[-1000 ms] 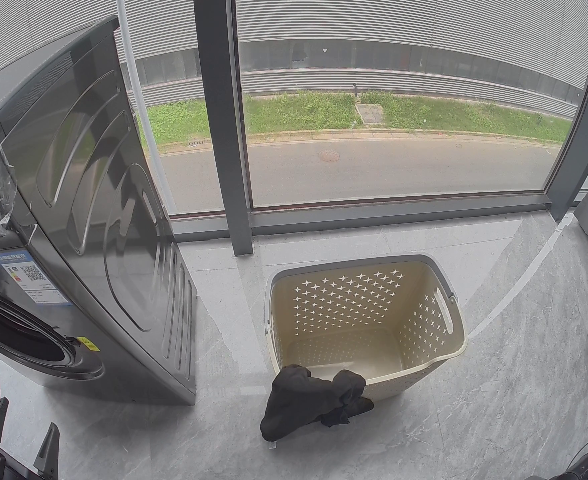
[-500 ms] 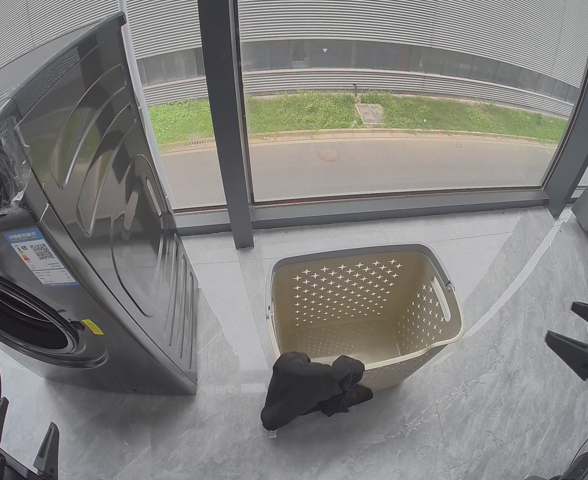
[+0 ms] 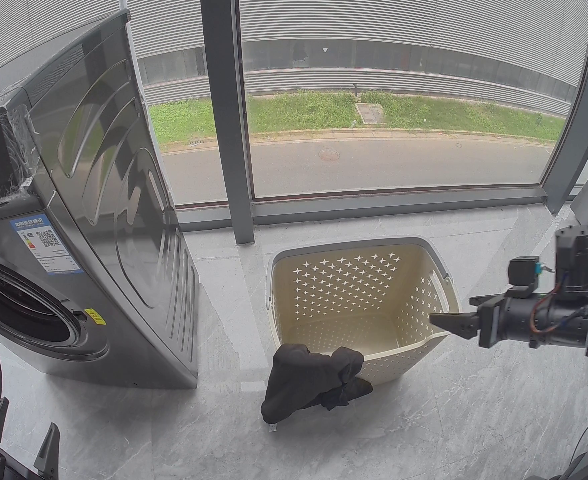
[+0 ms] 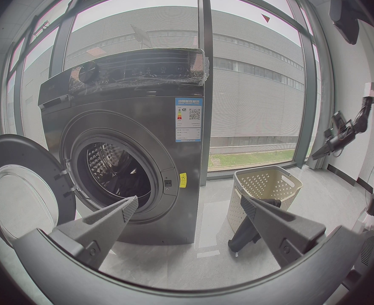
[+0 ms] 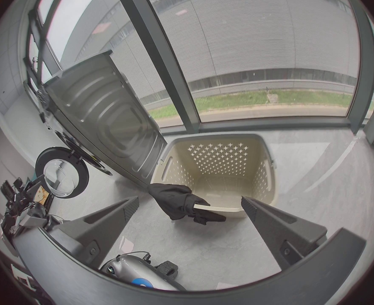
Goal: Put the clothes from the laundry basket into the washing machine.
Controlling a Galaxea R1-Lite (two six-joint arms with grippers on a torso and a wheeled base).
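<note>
One washing machine (image 3: 101,235) stands at left with its door (image 4: 21,183) open, unmoved like the laundry basket (image 3: 347,281) beside it. The black garment (image 3: 307,383) still drapes over the basket's near rim, mostly outside. Its long axis runs along that rim, lower end toward the machine. The right gripper (image 3: 451,309), jaws spread and empty, has swung in beside the basket's right rim. The left gripper (image 4: 188,200) sits low, also spread.
</note>
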